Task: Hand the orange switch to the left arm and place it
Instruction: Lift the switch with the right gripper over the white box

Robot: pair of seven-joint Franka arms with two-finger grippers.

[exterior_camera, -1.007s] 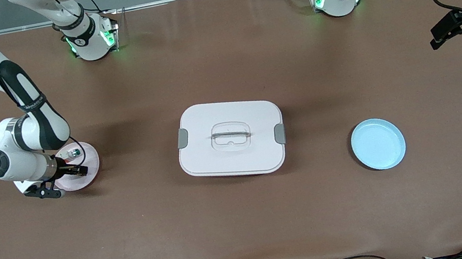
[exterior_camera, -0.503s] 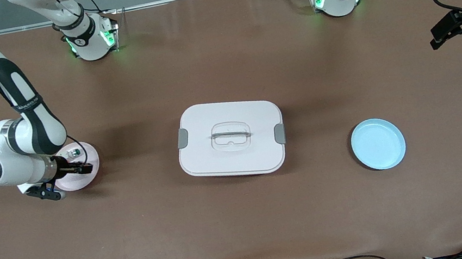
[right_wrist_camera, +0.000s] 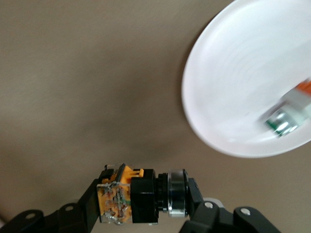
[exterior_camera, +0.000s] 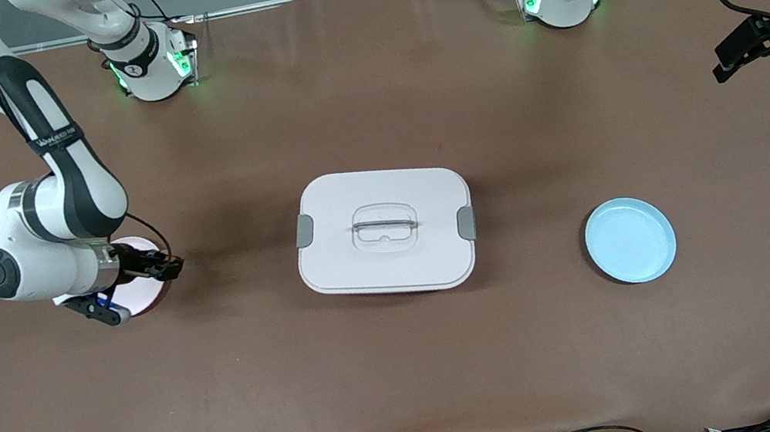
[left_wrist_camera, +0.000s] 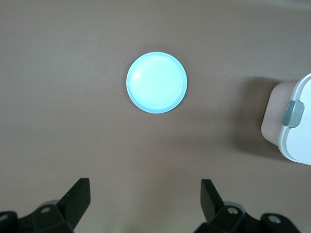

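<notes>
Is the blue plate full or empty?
Empty: the blue plate shows only its bare surface in the front and left wrist views.

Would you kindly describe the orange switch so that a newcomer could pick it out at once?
Start at the large white lidded box mid-table and look toward the right arm's end, where a round pink plate sits. The right gripper, over that plate's edge, is shut on the orange switch: tiny, black, blocky, orange-banded. The small white-and-green part lying on the plate is not it.

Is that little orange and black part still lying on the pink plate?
No, the right end effector grips the orange switch in the air beside the pink plate, where only a white-and-green part lies.
</notes>
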